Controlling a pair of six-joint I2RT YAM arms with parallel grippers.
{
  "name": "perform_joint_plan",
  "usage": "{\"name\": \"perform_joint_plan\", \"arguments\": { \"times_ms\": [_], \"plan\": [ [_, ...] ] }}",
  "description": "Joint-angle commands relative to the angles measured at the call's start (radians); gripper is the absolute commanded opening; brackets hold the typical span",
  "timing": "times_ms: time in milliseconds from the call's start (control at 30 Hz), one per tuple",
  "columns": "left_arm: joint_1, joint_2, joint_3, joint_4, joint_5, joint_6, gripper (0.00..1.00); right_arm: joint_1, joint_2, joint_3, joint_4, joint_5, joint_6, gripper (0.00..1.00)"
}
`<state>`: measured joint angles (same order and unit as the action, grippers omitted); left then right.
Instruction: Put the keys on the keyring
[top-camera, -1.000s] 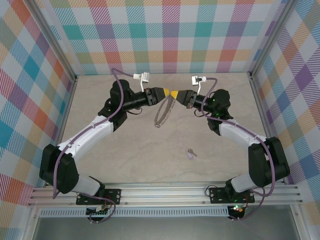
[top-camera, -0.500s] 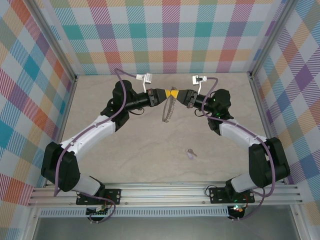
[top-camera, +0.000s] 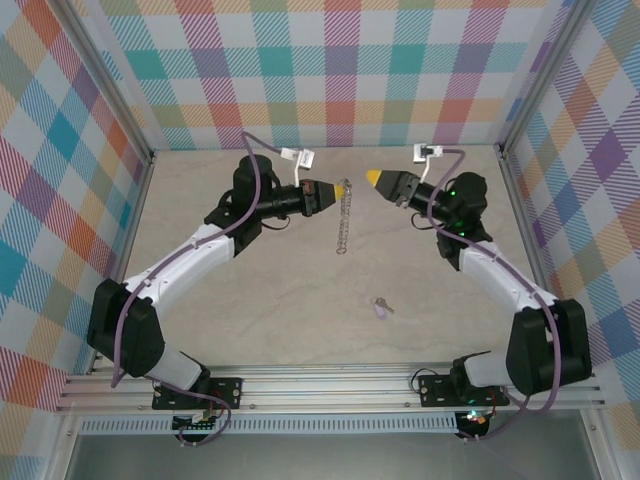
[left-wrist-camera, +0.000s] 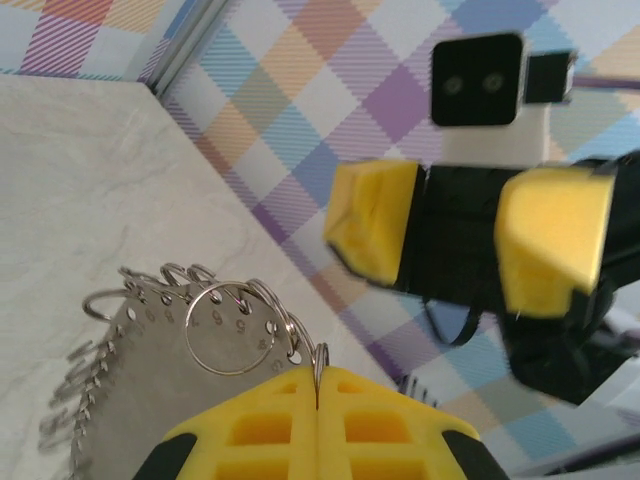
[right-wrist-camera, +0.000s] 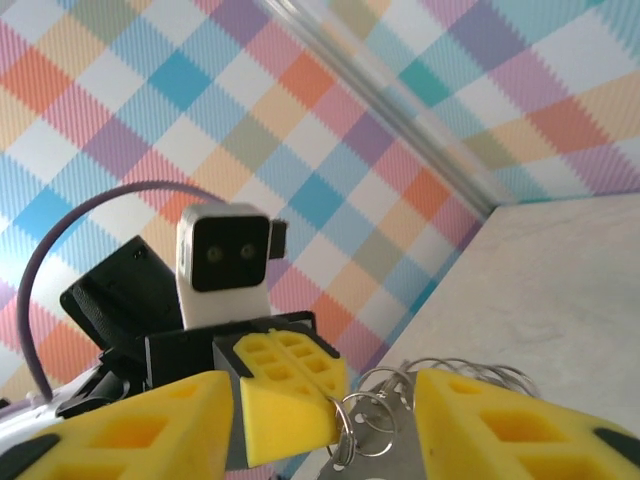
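Left gripper: over the back half of the table, near its middle, pointing toward the right side. The yellow jaws are pressed together, and in the left wrist view they pinch one small wire loop at the keyring's edge.

Keyring: hangs from the left gripper's tip as a narrow chain-like strip running toward the front edge. I cannot tell whether its lower end touches the table. In the left wrist view a flat grey plate shows, edged with many small wire rings, and one larger round ring lies across it just ahead of the jaws.

Right gripper: also over the back half, just right of the keyring, with its tip facing the left gripper across a small gap. Its jaws stand apart with nothing between them. The left wrist view shows its two yellow pads separated, clear of the keyring.

Right wrist view: the keyring's wire rings sit beyond the gap between the gripper's own two fingers, held at the tip of the left gripper's yellow pad.

Key: lies flat on the table toward the front edge, slightly right of the middle. The lilac head is nearest the front. It is well apart from both grippers and from the keyring.

Walls: plaid panels around the table on the left, back and right.
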<state>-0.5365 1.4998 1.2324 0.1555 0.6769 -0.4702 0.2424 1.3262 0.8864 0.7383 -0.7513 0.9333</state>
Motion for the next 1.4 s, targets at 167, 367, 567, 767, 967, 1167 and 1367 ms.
{"name": "perform_joint_plan", "arguments": {
  "times_ms": [167,367,567,767,967,1167,1367],
  "plan": [
    [-0.007,0.004,0.194,-0.324,0.016,0.39,0.0,-0.02,-0.119,-0.006,-0.245,-0.03,-0.114,0.58],
    [-0.01,-0.011,0.202,-0.384,-0.042,0.574,0.0,-0.019,-0.122,0.037,-0.389,-0.128,-0.242,0.6],
    [-0.01,-0.075,0.067,-0.194,-0.026,0.709,0.0,-0.019,-0.1,0.064,-0.425,-0.195,-0.338,0.59],
    [-0.01,-0.057,0.102,-0.247,0.082,0.767,0.0,-0.018,-0.072,0.112,-0.454,-0.282,-0.401,0.59],
    [-0.01,-0.017,0.15,-0.32,0.228,0.826,0.0,-0.017,-0.038,0.135,-0.461,-0.315,-0.412,0.55],
    [-0.009,0.028,0.201,-0.388,0.313,0.853,0.0,0.006,-0.01,0.143,-0.45,-0.359,-0.412,0.48],
    [-0.01,0.059,0.243,-0.457,0.351,0.868,0.0,0.024,-0.003,0.135,-0.453,-0.361,-0.421,0.44]
  ]
}}
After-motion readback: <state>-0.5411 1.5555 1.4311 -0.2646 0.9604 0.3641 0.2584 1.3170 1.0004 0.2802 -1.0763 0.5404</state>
